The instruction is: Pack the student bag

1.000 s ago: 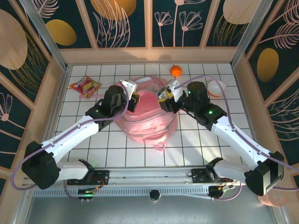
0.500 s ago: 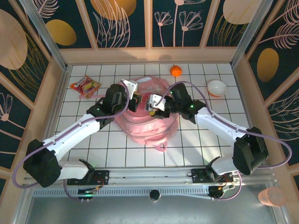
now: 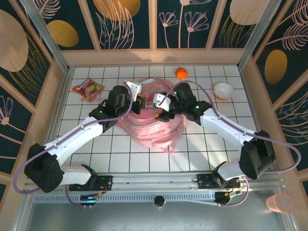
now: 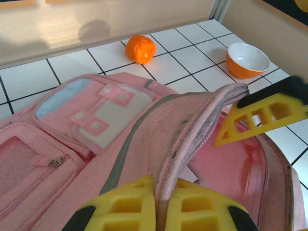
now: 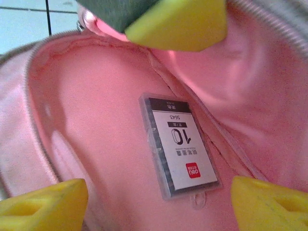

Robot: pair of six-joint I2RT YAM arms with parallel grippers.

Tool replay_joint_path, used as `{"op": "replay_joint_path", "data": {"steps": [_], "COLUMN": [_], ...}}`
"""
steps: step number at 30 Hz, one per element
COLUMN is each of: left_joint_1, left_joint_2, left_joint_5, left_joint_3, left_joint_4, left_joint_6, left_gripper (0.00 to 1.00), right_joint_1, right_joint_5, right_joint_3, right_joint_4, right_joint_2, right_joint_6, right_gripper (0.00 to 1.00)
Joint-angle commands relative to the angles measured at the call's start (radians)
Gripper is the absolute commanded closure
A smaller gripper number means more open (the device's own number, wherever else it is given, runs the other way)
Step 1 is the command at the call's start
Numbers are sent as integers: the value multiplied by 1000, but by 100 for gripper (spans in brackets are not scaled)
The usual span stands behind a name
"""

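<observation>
Student bag (image 3: 154, 132) rim pinched by left gripper (image 4: 161, 195); right gripper (image 5: 159, 199) spread inside

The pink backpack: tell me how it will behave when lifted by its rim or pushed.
Probably floppy: the pink backpack drapes and folds at the rim the left gripper pinches, so only that flap would likely rise. Likely light for its size: thin lining creases softly around the flat box. Pushed, it should bunch or slide, not roll.
</observation>
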Motion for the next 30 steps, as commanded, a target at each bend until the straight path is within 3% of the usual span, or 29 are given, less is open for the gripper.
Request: {"op": "replay_joint_path", "data": {"steps": [1,6,10,13,16,19,21,25,30], "left_joint_1": [2,3,3,2,3,8,26,129,246], "left_joint_2": [-61,-81,-83,-87,-94,-96,-103,-143,-180], "left_joint_5": [67,209,298,344,337,304,289,369,491], "left_joint_3": [5,-43,-53,-71,-92,-104,-116,-157,-228], "left_joint_4": [189,200,189,204,232,245,234,136,8], "left_joint_6": [54,200,282,313,320,300,277,313,485], "left_gripper": [100,100,100,100,100,97,83,46,26], "right_joint_1": [-5,-17,-43,-72,-81,-98,-106,-192,-258], "right_joint_5": [-9,-7,-37,-113,-160,-197,-270,-394,-536], "right_joint_3": [-22,-119,-67,-19,20,49,65,67,85], "right_joint_4": [75,232,224,209,179,141,109,53,-16], "right_joint_2": [-149,-241,-143,-58,2,31,28,-4,-10], "right_joint_6": [49,-7,-43,-44,-67,-80,-91,-141,-193], "right_gripper": [23,18,18,24,37,66,100,100,100]}}
